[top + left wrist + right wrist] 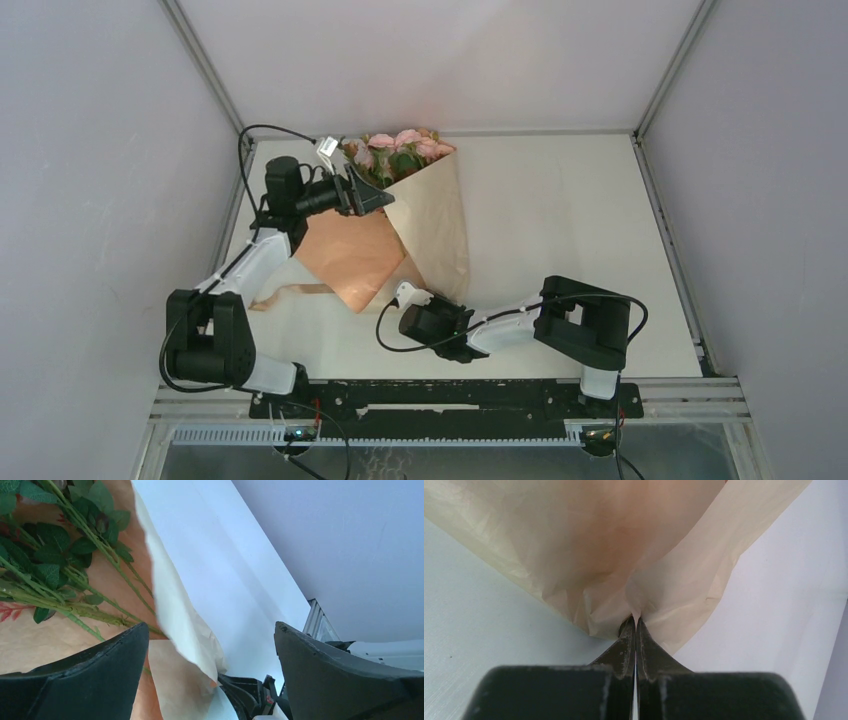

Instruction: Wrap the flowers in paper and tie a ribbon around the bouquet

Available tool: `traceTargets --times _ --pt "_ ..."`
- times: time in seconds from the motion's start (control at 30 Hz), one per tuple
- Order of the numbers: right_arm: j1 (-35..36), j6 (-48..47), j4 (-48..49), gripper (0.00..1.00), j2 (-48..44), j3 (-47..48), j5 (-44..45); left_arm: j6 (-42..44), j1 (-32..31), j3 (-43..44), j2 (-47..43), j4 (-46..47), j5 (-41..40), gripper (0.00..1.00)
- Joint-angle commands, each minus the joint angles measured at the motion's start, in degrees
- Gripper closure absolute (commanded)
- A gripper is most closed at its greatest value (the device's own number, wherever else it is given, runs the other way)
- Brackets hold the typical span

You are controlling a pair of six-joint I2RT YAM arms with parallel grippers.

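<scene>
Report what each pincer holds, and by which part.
Right pincer: shut on the paper, pinching its near bottom edge. Left pincer: open, holding nothing.

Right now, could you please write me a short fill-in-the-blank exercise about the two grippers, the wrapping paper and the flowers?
1. The right gripper is ____ on an edge of the tan kraft wrapping paper.
2. The left gripper is wide ____, gripping nothing.
3. The pink rose-like flowers have leaves and long thin stems coloured ____.

Missing words: shut; open; green.
</scene>
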Motion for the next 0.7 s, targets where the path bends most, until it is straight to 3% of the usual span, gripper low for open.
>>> traceTargets --times 0.0,0.2,0.4,0.5,0.67 --pt "0.78 0.23 -2.26 1.0 2.25 0.07 -4.2 -0.56 -1.36 -3.27 0.39 1.75 -2.79 0.0" --pt "0.92 -0.06 -2.36 1.0 1.99 0.07 -4.22 3.55 -3.77 -2.23 4.43 -5.26 -7.86 0.0" --pt "0.84 -0.38 -2.83 1.0 2.18 0.04 -3.71 3.35 -8.21 0.43 9.24 -6.02 -7.75 0.02" --pt "0.89 -0.5 -2.97 1.0 2.09 0.06 -3.9 2.55 -8.57 2.14 11.33 -6.09 -6.96 0.23" --pt "0.9 -1.07 -3.02 1.0 1.7 0.07 -4.09 2.75 -8.17 2.37 10.88 -6.25 -7.09 0.89"
